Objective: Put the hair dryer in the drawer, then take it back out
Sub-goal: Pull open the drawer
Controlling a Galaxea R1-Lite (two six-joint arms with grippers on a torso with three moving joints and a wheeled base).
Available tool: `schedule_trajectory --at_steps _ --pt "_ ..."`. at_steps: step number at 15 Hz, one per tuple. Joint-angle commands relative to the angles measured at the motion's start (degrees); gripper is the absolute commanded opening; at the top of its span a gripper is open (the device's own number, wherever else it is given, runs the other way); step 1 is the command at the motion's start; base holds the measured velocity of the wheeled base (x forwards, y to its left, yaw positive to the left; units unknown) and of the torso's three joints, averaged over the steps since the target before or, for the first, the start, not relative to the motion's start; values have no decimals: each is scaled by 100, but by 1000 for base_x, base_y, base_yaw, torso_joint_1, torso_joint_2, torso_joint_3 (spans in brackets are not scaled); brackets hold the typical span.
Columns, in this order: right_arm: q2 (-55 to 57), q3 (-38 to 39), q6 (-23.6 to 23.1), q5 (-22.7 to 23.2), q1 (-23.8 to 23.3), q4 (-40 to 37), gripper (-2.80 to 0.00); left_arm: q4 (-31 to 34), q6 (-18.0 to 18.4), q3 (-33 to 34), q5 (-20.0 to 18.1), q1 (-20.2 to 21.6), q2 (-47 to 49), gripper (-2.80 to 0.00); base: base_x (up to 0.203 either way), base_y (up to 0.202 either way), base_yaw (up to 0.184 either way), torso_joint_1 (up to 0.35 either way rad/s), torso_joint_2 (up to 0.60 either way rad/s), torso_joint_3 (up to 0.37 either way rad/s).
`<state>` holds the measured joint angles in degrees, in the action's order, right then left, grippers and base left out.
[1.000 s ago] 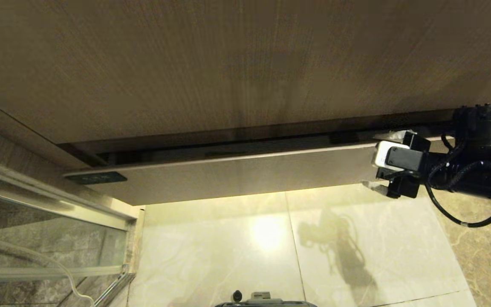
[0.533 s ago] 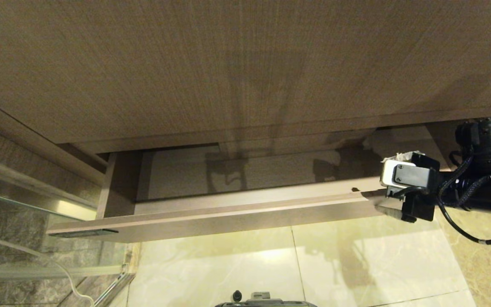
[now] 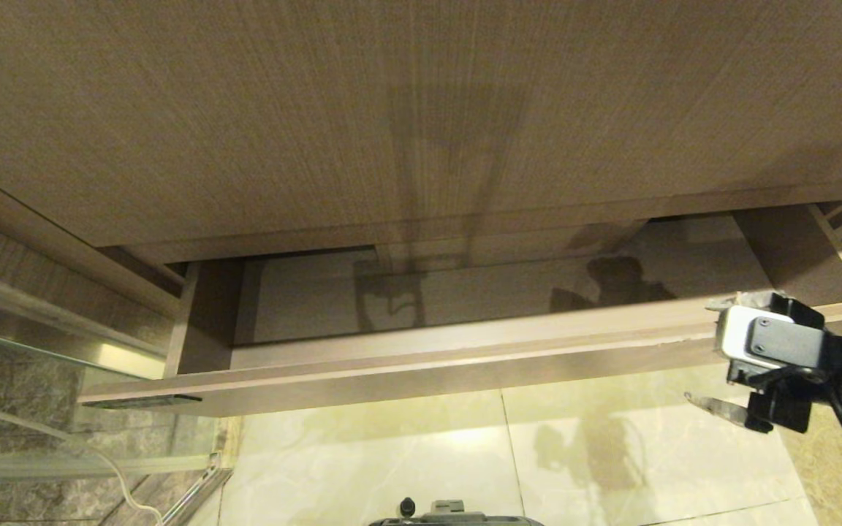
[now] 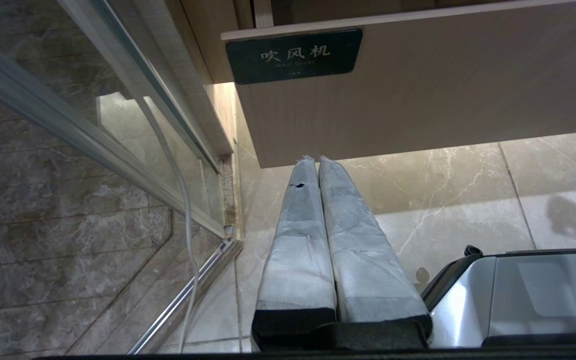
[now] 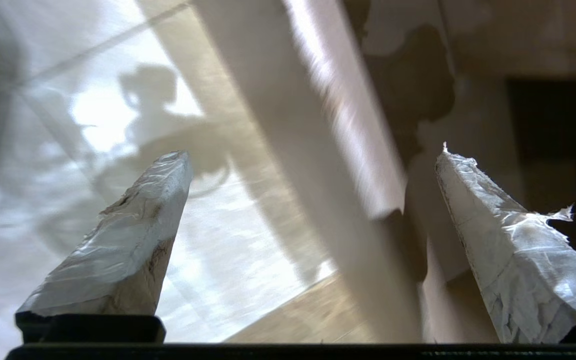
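In the head view the drawer (image 3: 421,369) stands pulled out under a wood-grain panel (image 3: 392,109), its shallow light-brown inside bare; no hair dryer shows in any view. Glossy marble floor tiles (image 3: 465,460) lie below, a glass partition (image 3: 63,365) to the left. The right gripper (image 3: 717,354) sits at the drawer's right front corner, spread wide, empty.

Left wrist view: the left gripper (image 4: 313,161), tape-wrapped fingers pressed together, hangs below a dark label plate (image 4: 294,55).

Right wrist view: the taped fingers (image 5: 133,220) straddle the drawer's front edge
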<state>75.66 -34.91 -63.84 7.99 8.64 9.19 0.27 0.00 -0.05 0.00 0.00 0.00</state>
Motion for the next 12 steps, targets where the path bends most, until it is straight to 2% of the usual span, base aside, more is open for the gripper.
schedule_trajectory --at_steps 1,3,6,7,8,10,11,12 --pt "-1116 241 263 17 -7 -618 0 0 0 5 0 0 0 -280 0 0 0 0 0 0" --pt "-1909 288 826 11 -66 -1544 0 0 0 3 0 0 -2 -280 0 0 0 0 0 0" --pt "-2501 329 2563 11 -192 -2309 0 -9 0 5 0 0 -1 -280 0 0 0 0 0 0" --pt "-2594 320 3366 18 -209 -2541 0 -4 0 5 0 0 -2 -280 0 0 0 0 0 0" --pt "-2689 333 3973 19 -222 -2731 0 -9 0 0 0 0 -4 -280 0 0 0 0 0 0" --pt "-2858 338 4310 -17 -383 -2819 0 -9 0 5 0 0 0 -280 0 0 0 0 0 0" --pt "-2891 327 4328 -97 -416 -2772 -280 -9 0 5 0 0 0 -280 0 0 0 0 0 0" --pt "-2906 350 4321 -281 -408 -2623 -280 -9 0 -4 0 0 0 -280 0 0 0 0 0 0"
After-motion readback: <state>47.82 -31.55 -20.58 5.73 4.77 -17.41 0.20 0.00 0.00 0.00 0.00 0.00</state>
